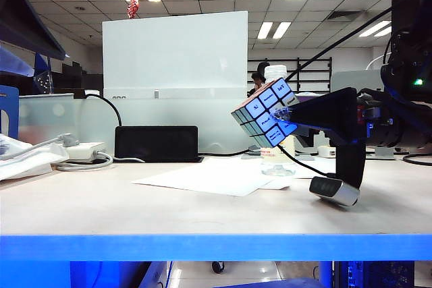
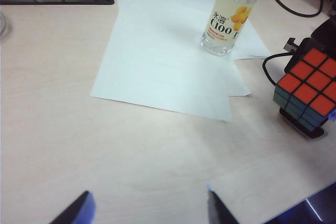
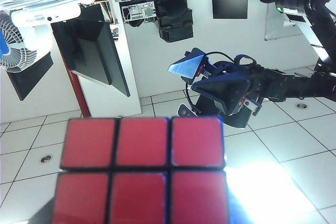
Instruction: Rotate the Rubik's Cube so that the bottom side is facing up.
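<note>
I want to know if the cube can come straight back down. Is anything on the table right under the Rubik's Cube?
Nothing visible is. The right gripper holds the Rubik's Cube in the air; below it lies bare table. The bottle and paper sheets sit farther back. The left gripper hangs open, well apart.

Black right arm (image 1: pixel 337 116) — green indicator light (image 1: pixel 418 82), silver-grey wrist camera (image 1: pixel 334 190), thin black cable (image 1: pixel 304 164).
</note>
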Available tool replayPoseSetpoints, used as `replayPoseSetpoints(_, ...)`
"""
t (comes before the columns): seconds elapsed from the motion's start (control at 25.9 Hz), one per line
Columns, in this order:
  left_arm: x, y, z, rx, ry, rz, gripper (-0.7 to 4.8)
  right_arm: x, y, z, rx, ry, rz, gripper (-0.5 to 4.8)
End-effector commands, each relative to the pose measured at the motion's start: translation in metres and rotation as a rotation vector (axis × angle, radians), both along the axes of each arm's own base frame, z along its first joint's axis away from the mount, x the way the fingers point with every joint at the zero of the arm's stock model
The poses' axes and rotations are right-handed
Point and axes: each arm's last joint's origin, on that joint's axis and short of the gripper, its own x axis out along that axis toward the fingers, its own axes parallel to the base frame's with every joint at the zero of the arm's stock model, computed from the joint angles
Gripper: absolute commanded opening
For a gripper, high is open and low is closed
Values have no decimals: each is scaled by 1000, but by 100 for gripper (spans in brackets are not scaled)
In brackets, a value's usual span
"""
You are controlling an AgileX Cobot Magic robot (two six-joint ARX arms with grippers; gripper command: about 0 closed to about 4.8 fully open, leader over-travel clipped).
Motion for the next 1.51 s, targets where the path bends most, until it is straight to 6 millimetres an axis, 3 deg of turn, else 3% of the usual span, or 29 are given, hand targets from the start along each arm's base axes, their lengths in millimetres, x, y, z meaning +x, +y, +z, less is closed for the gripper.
replayPoseSetpoints(0.04,2,0,8,-24,-68,4,286,-5,-2,-13,-33,85,-8,252)
replayPoseSetpoints(0.12,3,-2,14,-146,-65,-1,286,-5,-2,-13,-33,85,-8,252)
replayPoseSetpoints(0.31,7,-9,7,-223,-66,-189,287,-5,-2,-13,-36,85,-8,252)
replayPoseSetpoints(0.7,37,-76,-48,-251,-18,-429,289,-5,-2,-13,-43,84,-10,252)
replayPoseSetpoints(0.73,40,-79,-51,-264,4,-443,295,-5,-2,-13,-40,83,-9,252)
replayPoseSetpoints(0.81,53,-90,-62,-296,67,-498,409,-5,-2,-13,-34,85,-7,252)
replayPoseSetpoints(0.89,61,-97,-64,-305,75,-547,445,-5,-2,-13,-34,84,-7,252)
replayPoseSetpoints(1.12,79,-110,-52,-251,-50,-598,445,-5,-1,-13,-34,84,-7,252)
replayPoseSetpoints(1.35,94,-121,-69,-216,-14,-634,472,-5,-1,-13,-34,84,-7,252)
replayPoseSetpoints(1.51,110,-133,-67,-229,-26,-679,472,-5,-1,-13,-34,83,-7,252)
